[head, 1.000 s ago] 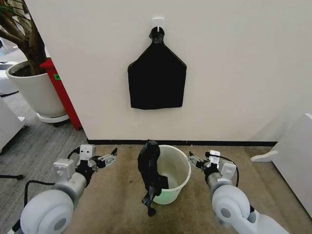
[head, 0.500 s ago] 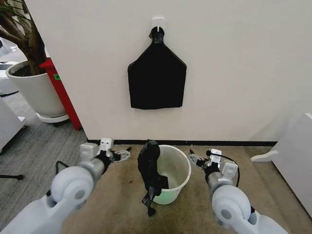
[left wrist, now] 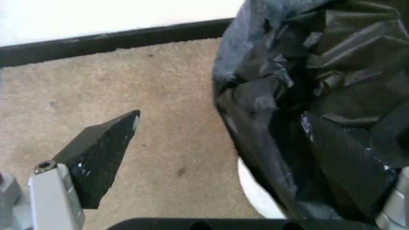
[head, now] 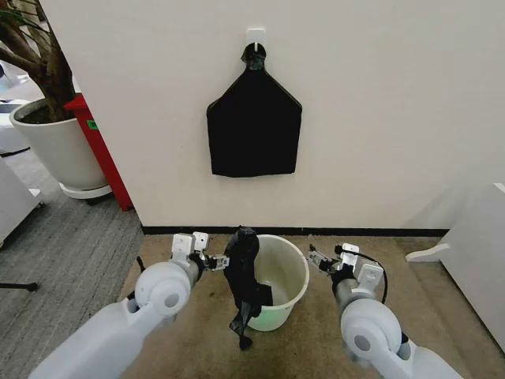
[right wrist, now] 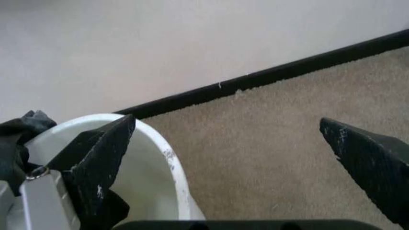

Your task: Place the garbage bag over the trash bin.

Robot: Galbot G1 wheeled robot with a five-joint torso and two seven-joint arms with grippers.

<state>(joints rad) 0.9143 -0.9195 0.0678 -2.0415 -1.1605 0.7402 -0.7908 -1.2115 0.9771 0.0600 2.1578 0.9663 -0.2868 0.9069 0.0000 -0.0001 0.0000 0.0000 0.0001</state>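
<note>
Head view: left arm reaches forward from the near left; left tool sits at the left edge of the garbage bag, fingers spread. Left wrist view: one dark finger hangs over bare carpet, clear of the bag; the other finger lies against the bag's folds. Whether it presses in or only rests there cannot be told. Tool is open, nothing gripped.

Right arm comes in from the near right. Right tool hangs just beside the right side of the trash bin, apart from it. Right wrist view: both fingers wide apart, one finger in front of the bin rim, the other over carpet. Tool open and empty.

Garbage bag: thin black plastic, glossy, heavily creased, bunched into a narrow upright clump. It drapes over the bin's left rim; top of the clump stands above the rim, a tail hangs down the outside wall to the carpet. Bin mouth is mostly uncovered.

Trash bin: small round pale bucket, translucent white-green, tapering downward, upright on the tan carpet.

Farther back: white wall with black skirting. A flat black bundle hangs from a wall hook. Far left: white plant pot with a tree, a red panel beside it.
</note>
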